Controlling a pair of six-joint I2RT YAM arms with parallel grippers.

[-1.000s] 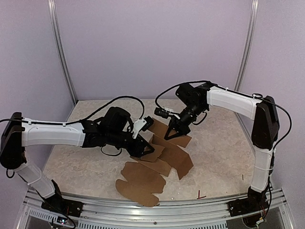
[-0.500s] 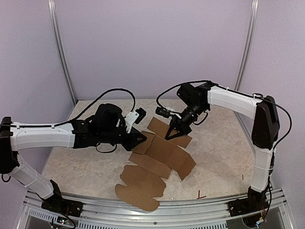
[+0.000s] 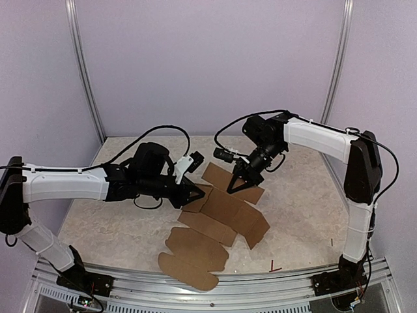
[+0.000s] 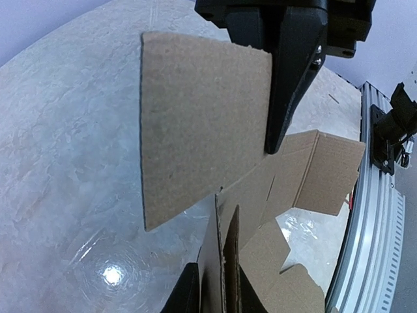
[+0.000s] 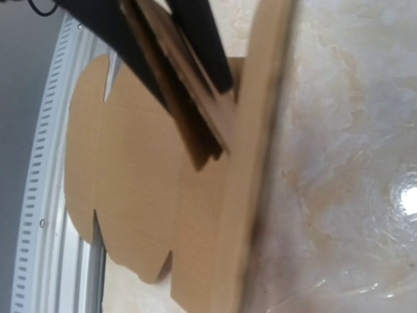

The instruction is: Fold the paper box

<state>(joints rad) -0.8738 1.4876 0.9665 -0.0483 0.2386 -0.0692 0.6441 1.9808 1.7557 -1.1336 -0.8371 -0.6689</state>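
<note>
**Two robot arms pinch a flat cardboard box sheet**

We see the box, a brown die-cut sheet, lying mostly flat in the middle of the desk, with its far panels lifted off the surface. The left end effector is clamped on the sheet's left edge, with folded layers sitting between its fingers. The right end effector is closed on a raised flap at the far edge.

We judge the cardboard light and thin. It looks stiff across each panel but ready to bend at the creases. It could slide on the smooth desk, and hard squeezing or pulling could dent or tear it. Panel edges close to a crease look like the best hold, since the rounded flaps would flex away.
</note>
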